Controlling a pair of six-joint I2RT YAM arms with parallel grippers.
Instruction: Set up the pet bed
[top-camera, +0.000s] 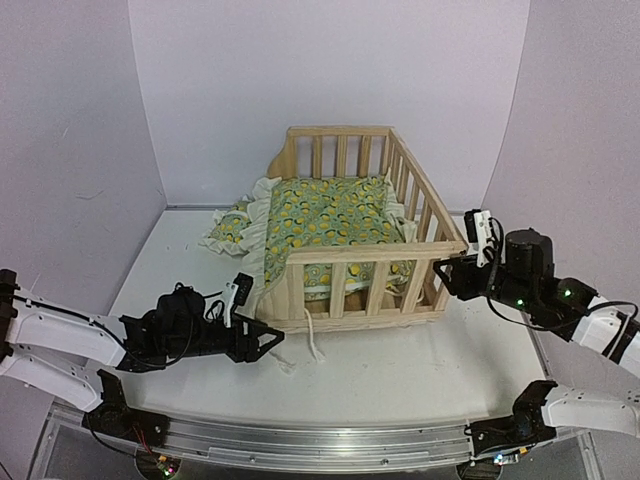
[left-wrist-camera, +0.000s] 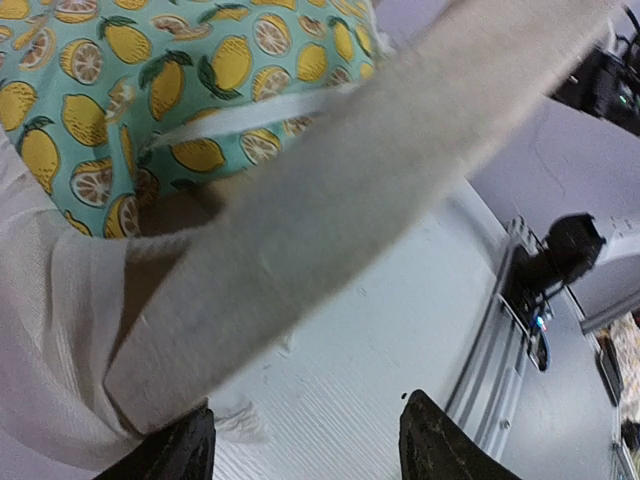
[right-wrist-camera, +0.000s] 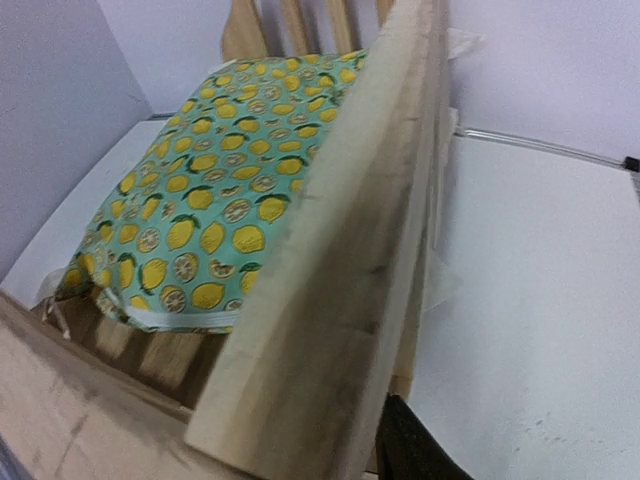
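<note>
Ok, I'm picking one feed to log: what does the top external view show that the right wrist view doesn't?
Only top external: the whole pet bed frame, the left claw near its front left corner, the right claw at its front right corner, and the small pillow outside the frame's left side. Only right wrist: the top rail close up, one dark fingertip beside it. Both: the lemon cushion and the white table.
</note>
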